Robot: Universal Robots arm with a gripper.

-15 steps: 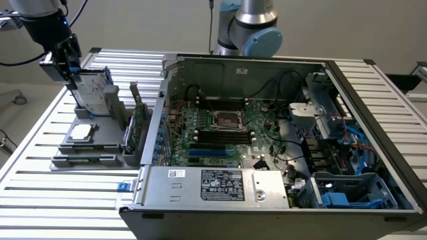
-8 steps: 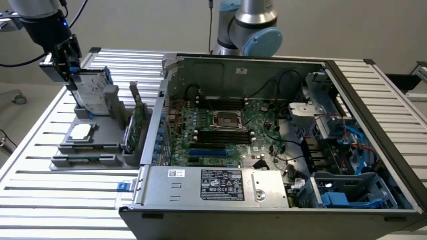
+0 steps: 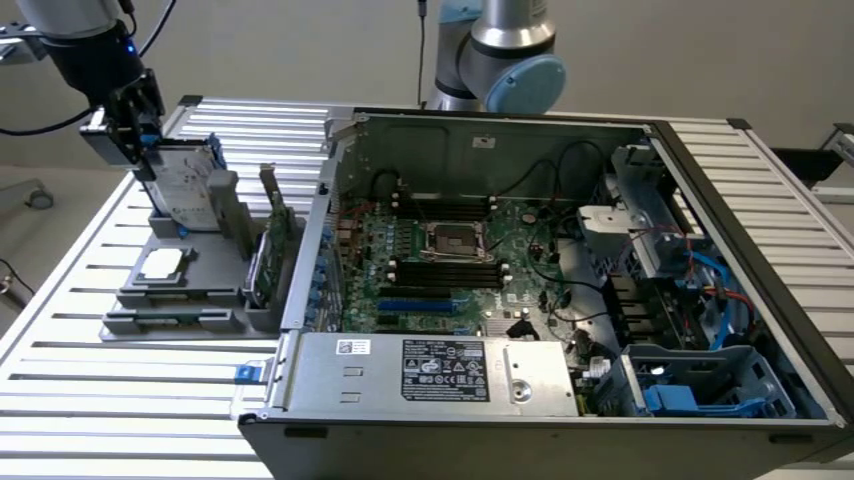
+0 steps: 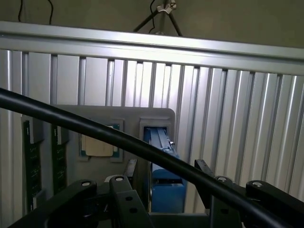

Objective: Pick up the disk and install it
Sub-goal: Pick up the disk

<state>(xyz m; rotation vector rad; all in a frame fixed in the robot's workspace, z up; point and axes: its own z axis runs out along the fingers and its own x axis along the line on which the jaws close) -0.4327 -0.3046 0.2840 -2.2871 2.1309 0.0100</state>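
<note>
straddling the disk [image 3: 198, 190] with the gripper [image 4: 168, 172], spread apart, gap showing on one side. standing on edge in the grey rack [image 3: 160, 300] at the exterior view's left, long axis up into the pincer, well apart from the open computer case [image 3: 534, 447].
</note>
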